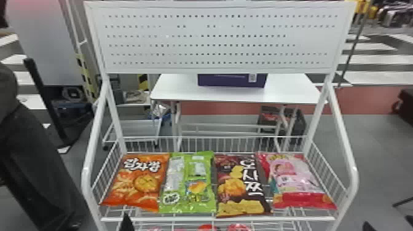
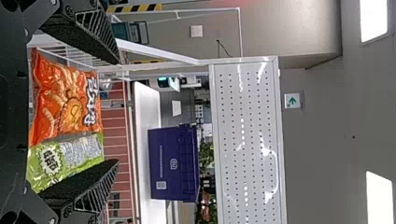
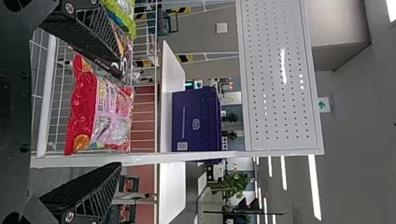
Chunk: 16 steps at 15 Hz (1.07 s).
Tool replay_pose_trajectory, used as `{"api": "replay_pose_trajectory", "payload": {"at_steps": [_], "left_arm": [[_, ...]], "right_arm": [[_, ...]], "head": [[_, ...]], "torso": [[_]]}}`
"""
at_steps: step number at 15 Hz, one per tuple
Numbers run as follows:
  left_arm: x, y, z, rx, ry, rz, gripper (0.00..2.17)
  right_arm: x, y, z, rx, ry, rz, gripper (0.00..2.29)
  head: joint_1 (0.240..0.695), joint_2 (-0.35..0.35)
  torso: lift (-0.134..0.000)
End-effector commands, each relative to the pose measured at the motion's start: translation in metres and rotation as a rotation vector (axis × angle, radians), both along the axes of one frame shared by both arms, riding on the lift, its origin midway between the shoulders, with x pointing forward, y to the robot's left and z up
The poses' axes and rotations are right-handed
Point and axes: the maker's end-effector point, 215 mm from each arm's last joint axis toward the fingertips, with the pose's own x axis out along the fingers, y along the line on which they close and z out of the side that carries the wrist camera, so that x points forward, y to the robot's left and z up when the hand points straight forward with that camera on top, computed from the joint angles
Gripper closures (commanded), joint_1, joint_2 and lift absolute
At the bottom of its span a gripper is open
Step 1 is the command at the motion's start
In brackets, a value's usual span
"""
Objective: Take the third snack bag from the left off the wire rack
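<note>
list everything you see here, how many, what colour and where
rack: 1, white wire, in front of the robot
pegboard: 1, white, upper back of the rack
orange bag: 1, orange, first from the left on the rack shelf
green bag: 1, green, second from the left
brown bag: 1, dark brown with yellow, third from the left
red bag: 1, red and pink, far right of the shelf
table: 1, white, behind the rack
box: 1, dark blue, on the table
left end effector: 1, black, open, facing the orange and green bags
right end effector: 1, black, open, facing the red bag
</note>
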Motion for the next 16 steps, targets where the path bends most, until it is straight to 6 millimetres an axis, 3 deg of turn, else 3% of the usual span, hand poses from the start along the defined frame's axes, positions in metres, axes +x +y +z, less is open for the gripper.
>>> {"api": "replay_pose_trajectory", "payload": {"at_steps": [1,10,12,16], "left_arm": [[0.000,0.000,-0.001,0.000,0.001,0.000,0.14],[0.001,0.000,-0.001,0.000,0.000,-0.003,0.14],[0.000,-0.004,-0.002,-0.004,0.004,-0.007,0.14],[0.001,-0.011,-0.012,-0.010,0.017,-0.018,0.14]], "right_arm": [[0.000,0.000,0.000,0.000,-0.001,0.000,0.10],[0.001,0.000,-0.001,-0.003,-0.001,-0.004,0.11],[0.019,0.013,-0.007,-0.009,-0.016,0.002,0.11],[0.099,0.096,-0.064,-0.011,0.139,0.102,0.11]], "head": [[0.499,0.000],[0.499,0.000],[0.499,0.000],[0.499,0.000]], "torso": [[0.000],[0.000],[0.000],[0.000]]}}
